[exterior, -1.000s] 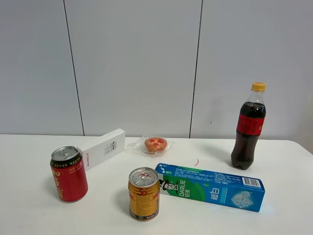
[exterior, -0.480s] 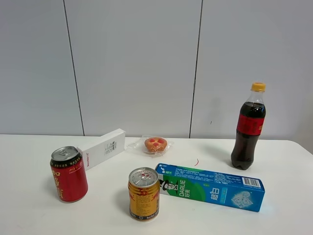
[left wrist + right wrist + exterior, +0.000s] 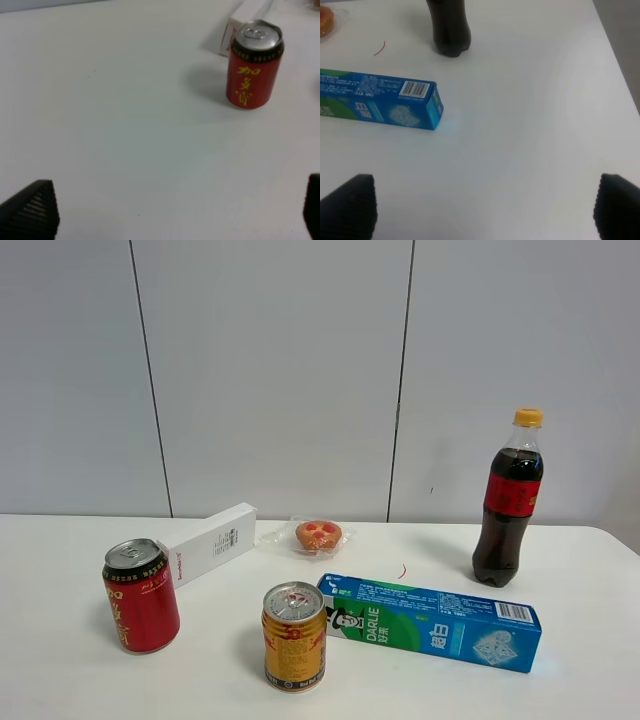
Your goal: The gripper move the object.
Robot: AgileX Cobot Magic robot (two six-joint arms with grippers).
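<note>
The red can [image 3: 141, 596] with a silver top, black bands and gold lettering stands upright on the white table at the left. It also shows in the left wrist view [image 3: 253, 64], well ahead of my left gripper [image 3: 170, 210]. That gripper is open and empty, with only its black fingertips [image 3: 31, 211] showing at the frame corners. My right gripper [image 3: 485, 205] is open and empty over bare table, with the blue toothpaste box [image 3: 375, 100] ahead of it. Neither gripper shows in the exterior view.
A shorter gold-and-red can [image 3: 294, 637] stands front centre. A blue-green toothpaste box [image 3: 430, 621] lies beside it. A cola bottle [image 3: 508, 504] stands at the right. A white box [image 3: 210, 541] and a wrapped pastry [image 3: 318, 535] lie at the back. The table's right edge [image 3: 615, 55] is near.
</note>
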